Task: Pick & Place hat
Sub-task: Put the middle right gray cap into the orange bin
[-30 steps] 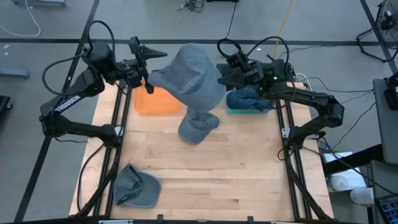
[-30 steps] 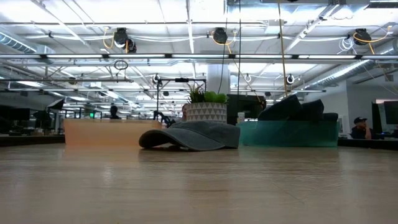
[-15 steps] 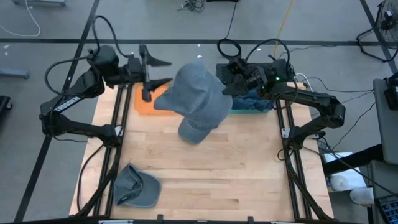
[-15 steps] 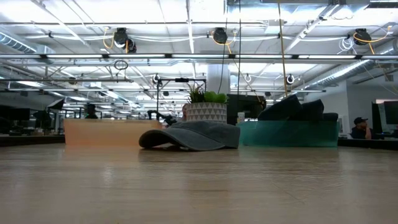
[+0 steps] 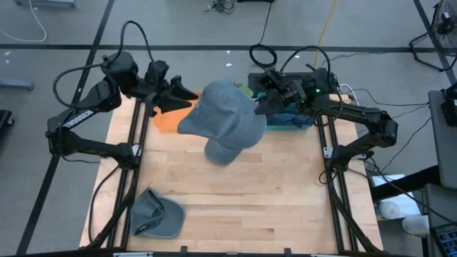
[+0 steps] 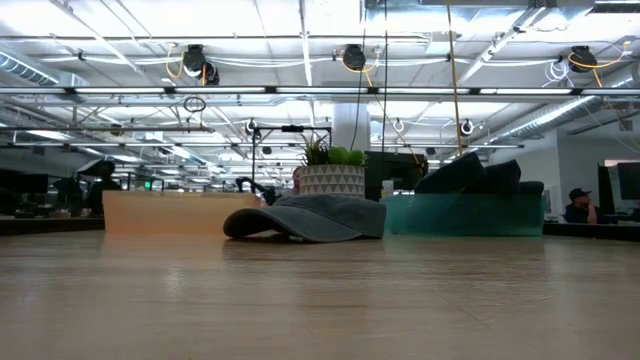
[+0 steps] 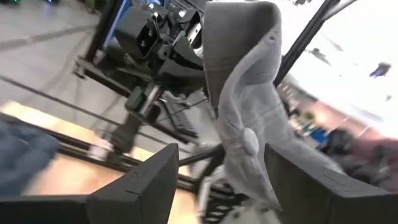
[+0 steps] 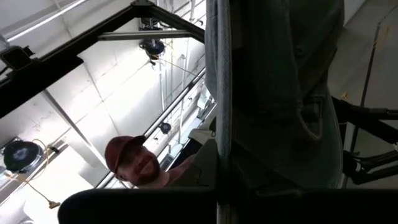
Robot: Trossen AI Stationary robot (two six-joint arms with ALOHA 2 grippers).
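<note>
Holding grey hat (image 5: 223, 114) aloft, my right gripper (image 5: 261, 102) clamped on it; left gripper (image 5: 187, 99) open alongside. Only low view shows plant pot (image 6: 331, 179) clearly.

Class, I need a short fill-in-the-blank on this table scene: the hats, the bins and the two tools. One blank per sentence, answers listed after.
1. The right tool is shut on the raised grey ____.
2. The left tool hangs open above the ____ bin.
3. A second hat lies flat on the wooden table near its front-left ____.
4. The bin under the right arm is coloured ____.

Missing words: hat; orange; corner; teal
</note>
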